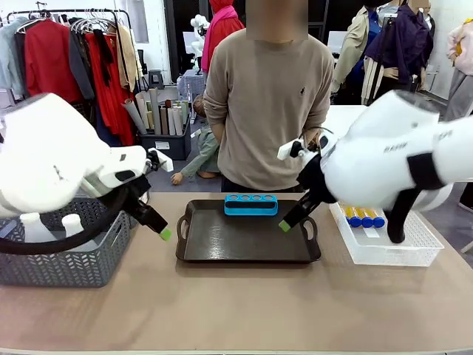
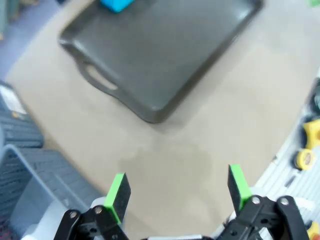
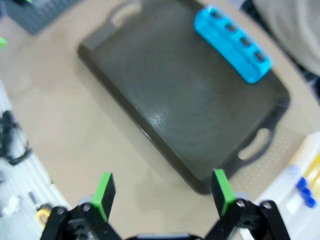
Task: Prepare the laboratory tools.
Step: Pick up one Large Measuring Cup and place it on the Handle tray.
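A small blue four-hole rack (image 1: 251, 204) (image 3: 232, 44) sits at the far edge of a dark tray (image 1: 244, 244) (image 2: 165, 55) (image 3: 175, 100) in the middle of the table. Blue-capped tubes of orange-yellow liquid (image 1: 364, 217) lie in a white basket (image 1: 392, 251) at the right. Two white vessels (image 1: 33, 225) stand in a grey basket (image 1: 66, 259) at the left. My left gripper (image 1: 161, 231) (image 2: 178, 189) hangs open over bare table left of the tray. My right gripper (image 1: 285, 224) (image 3: 162, 191) is open above the tray's right end. Neither holds anything.
A person (image 1: 266, 96) stands at the far side behind the tray, arms behind the back. The grey basket's wall (image 2: 25, 165) lies close to my left gripper. The table's front half is bare between the baskets.
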